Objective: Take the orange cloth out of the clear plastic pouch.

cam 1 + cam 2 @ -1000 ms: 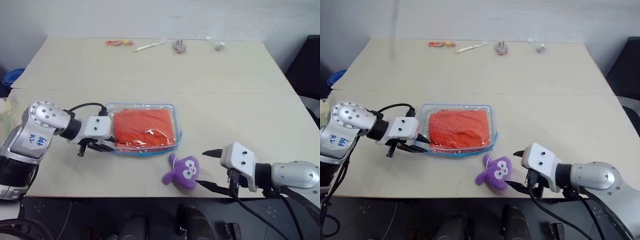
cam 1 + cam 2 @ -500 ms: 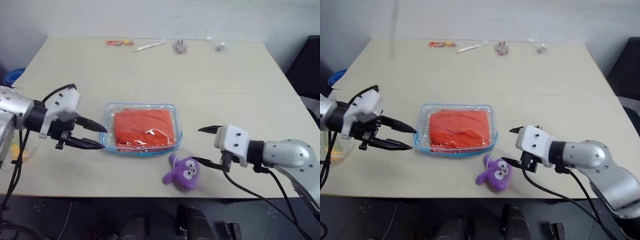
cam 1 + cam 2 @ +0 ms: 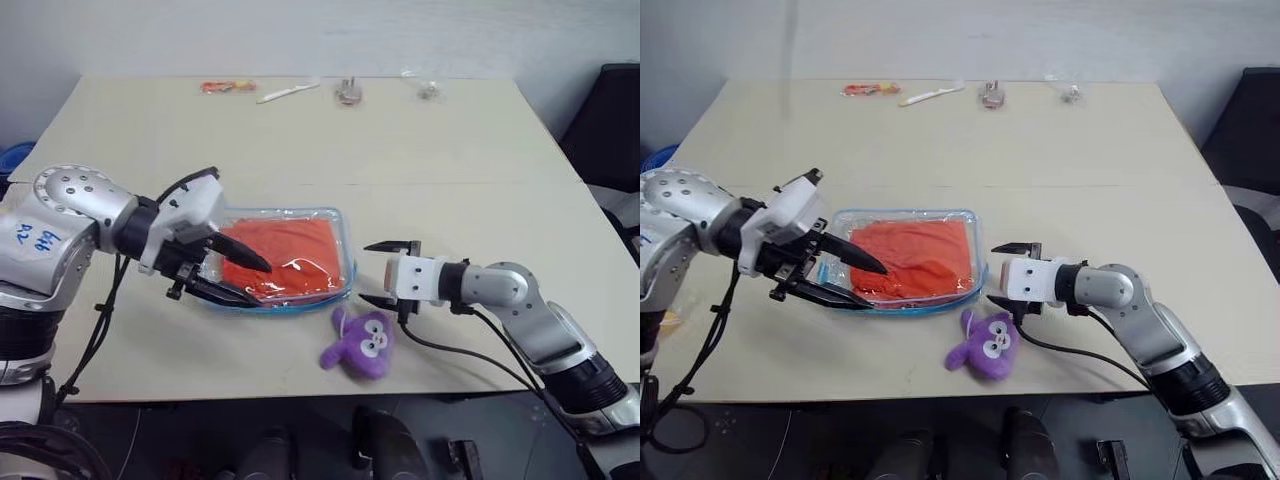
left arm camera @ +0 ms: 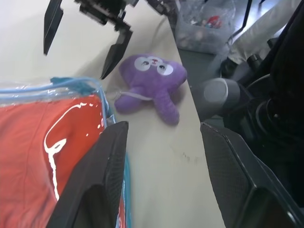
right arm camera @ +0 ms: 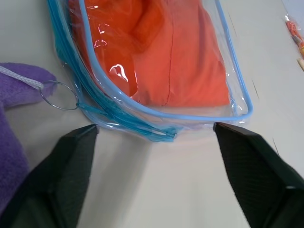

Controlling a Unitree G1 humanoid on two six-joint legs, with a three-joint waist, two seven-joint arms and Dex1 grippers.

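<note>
Right gripper (image 3: pixel 384 273) nearer pouch (image 3: pixel 345 285) edge

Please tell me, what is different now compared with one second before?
The left gripper pulled back, then returned open over the clear plastic pouch. The right gripper advanced, open, to the pouch's edge. Nothing is grasped. The orange cloth stays inside; the purple plush toy stays put.

pouch (image 3: pixel 902 300): flat on the bench (image 3: pixel 1060 160), cloth (image 3: pixel 910 257) inside
left gripper (image 3: pixel 865 285): fingers apart, over the pouch's left end
right gripper (image 3: pixel 1008 272): fingers apart, at the pouch's right edge
plush (image 3: pixel 984 345): just below the pouch's right corner
</note>
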